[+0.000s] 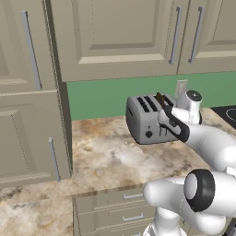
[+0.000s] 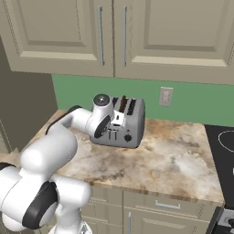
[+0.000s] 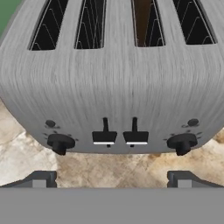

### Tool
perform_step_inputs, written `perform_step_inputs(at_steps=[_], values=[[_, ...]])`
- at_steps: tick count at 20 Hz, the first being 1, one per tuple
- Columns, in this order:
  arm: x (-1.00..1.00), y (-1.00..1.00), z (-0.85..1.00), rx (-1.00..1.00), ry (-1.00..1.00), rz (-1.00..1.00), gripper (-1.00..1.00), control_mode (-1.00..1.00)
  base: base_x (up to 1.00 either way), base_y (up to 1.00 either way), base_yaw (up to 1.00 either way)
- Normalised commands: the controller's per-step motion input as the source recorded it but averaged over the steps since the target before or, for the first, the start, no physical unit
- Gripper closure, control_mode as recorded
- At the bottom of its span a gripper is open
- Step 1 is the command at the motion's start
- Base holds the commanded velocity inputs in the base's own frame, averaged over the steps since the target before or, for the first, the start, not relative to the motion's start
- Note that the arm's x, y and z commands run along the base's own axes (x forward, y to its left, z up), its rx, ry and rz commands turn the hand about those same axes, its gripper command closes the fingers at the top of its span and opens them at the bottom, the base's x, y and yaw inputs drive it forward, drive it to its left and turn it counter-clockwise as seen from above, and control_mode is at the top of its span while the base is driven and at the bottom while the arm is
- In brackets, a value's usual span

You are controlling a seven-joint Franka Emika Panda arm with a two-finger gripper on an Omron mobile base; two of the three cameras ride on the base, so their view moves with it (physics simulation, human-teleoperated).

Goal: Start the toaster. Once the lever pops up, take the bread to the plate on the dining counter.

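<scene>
Claw point(image 3: 112, 180): jaws spread full wide, holding nothing, poised just before the toaster point(image 3: 112, 83) front.
Toaster: 1, directly ahead of claw; 4 slots, 2 knobs point(image 3: 60, 143), 2 levers point(image 3: 104, 136), both levers low on the face.
Bread point(image 3: 141, 22): 1 slice, standing in third slot, beyond and above claw.
Handling, judged: centre 1 fingertip over the right lever, press straight down; avoid knobs.

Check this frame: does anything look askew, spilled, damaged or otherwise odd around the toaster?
Nothing stands out. The toaster sits upright on the marbled worktop, the bread stands in one slot, and both levers are level with each other. The open gripper faces the toaster's front.
</scene>
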Motion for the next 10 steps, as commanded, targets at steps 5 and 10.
perform_step_inputs(at_steps=[5,10], values=[[0.00,0.00,-0.11,0.00,0.00,0.00,-1.00,-1.00,0.00,0.00,0.00],[0.05,0.00,-0.02,0.00,0.00,0.00,-1.00,-1.00,0.00,0.00,0.00]])
